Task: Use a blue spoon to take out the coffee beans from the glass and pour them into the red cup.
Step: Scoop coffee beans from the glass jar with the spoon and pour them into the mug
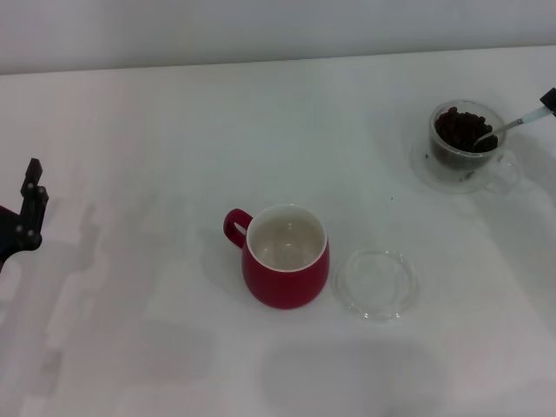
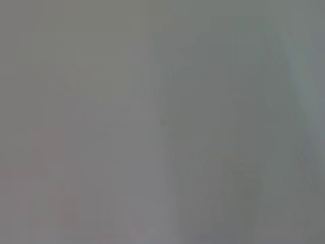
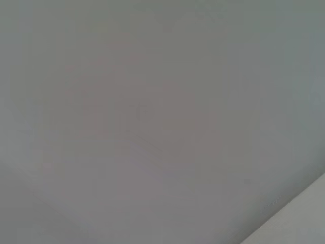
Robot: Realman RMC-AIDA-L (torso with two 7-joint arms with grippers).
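The blue spoon (image 1: 512, 126) stands with its metal bowl buried in the coffee beans (image 1: 463, 130) inside the glass (image 1: 466, 139), which sits toward two o'clock on the white table (image 1: 156, 130). The spoon's stem leans up and out toward three o'clock, where my right claw (image 1: 548, 98) holds its far end at the picture's edge; only a dark corner of the claw shows, so I cannot tell how its fingers stand, though I judge it is carrying the spoon. The step in hand looks like the scoop: to do it well I should turn the bowl under the heap, lift it level, and clear the glass rim slowly so no beans roll off. The red cup (image 1: 287, 256) waits near the centre, at about six o'clock from mid-table, mouth up, white inside and apparently empty, its loop handle pointing to nine o'clock. It is well apart from the glass, so the carry is long and the spoon must stay flat. A shallow clear glass dish (image 1: 376, 283) lies just beside the cup at its three o'clock, under the likely path; I should pass above it. My left claw (image 1: 26, 208) rests idle at nine o'clock, fingers not readable. Both wrist views show only blank surface.
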